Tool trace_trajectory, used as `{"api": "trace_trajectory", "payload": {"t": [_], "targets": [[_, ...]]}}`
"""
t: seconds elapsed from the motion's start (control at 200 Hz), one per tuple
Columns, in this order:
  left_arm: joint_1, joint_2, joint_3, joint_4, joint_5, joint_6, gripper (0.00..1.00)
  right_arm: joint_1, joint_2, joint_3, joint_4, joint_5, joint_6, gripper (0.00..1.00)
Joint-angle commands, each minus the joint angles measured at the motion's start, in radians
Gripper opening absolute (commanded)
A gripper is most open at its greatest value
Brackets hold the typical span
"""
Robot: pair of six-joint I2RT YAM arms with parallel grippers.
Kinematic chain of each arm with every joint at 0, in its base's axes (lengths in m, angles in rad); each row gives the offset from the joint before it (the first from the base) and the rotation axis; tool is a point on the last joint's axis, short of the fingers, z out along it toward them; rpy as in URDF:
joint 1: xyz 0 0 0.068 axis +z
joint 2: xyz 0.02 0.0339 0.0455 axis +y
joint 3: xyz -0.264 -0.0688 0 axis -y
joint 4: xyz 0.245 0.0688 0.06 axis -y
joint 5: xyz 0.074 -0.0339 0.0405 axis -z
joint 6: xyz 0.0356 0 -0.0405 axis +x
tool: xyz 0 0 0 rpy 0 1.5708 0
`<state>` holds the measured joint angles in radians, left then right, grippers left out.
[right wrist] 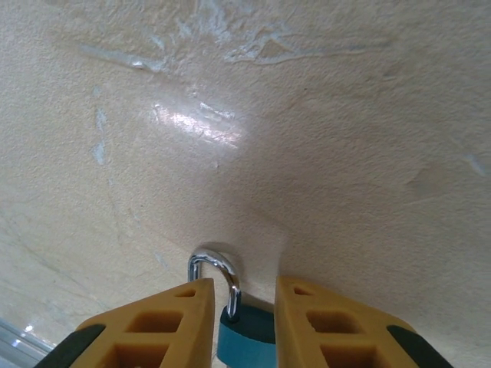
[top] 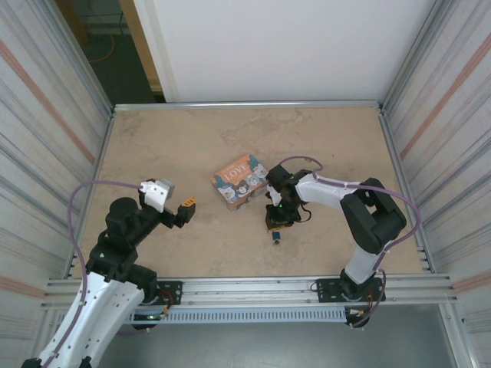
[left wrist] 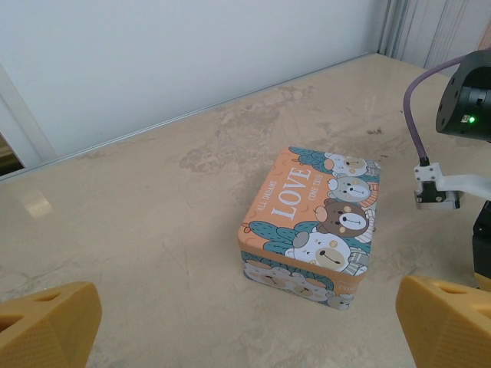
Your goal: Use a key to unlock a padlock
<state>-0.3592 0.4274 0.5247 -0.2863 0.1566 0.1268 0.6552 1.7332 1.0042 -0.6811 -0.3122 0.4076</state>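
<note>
The padlock (right wrist: 249,337), a small teal body with a silver shackle (right wrist: 219,264), lies on the table between my right gripper's yellow fingers (right wrist: 153,330). The right gripper (right wrist: 244,282) points down at the table, its jaws a little apart on either side of the body. Whether the pads touch the body I cannot tell. From above, the padlock (top: 275,238) is a small blue spot just below the right gripper (top: 278,221). The key is hidden. My left gripper (top: 186,205) hovers wide open at the left, nothing between its fingers (left wrist: 46,326).
The orange "LOVE" tin (top: 239,180) stands mid-table, just up-left of the right gripper, and it sits ahead of the left gripper (left wrist: 245,337) as the tin (left wrist: 314,218). Metal walls (top: 100,153) fence the table on three sides. The right arm (left wrist: 460,184) stands right of the tin.
</note>
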Motion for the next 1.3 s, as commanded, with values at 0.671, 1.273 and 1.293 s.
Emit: {"api": "trace_trajectory", "payload": {"t": [0.671, 1.273, 1.293], "targets": [[0.006, -0.001, -0.005, 0.009, 0.008, -0.006, 0.99, 0.026, -0.123, -0.009, -0.057, 0.097, 0.004, 0.99], [0.008, 0.003, -0.005, 0.003, -0.016, 0.002, 0.99, 0.025, -0.389, -0.042, -0.082, 0.303, -0.005, 0.99], [0.008, 0.004, -0.005, 0.003, -0.017, 0.002, 0.99, 0.024, -0.402, -0.046, -0.079, 0.312, -0.005, 0.99]]}}
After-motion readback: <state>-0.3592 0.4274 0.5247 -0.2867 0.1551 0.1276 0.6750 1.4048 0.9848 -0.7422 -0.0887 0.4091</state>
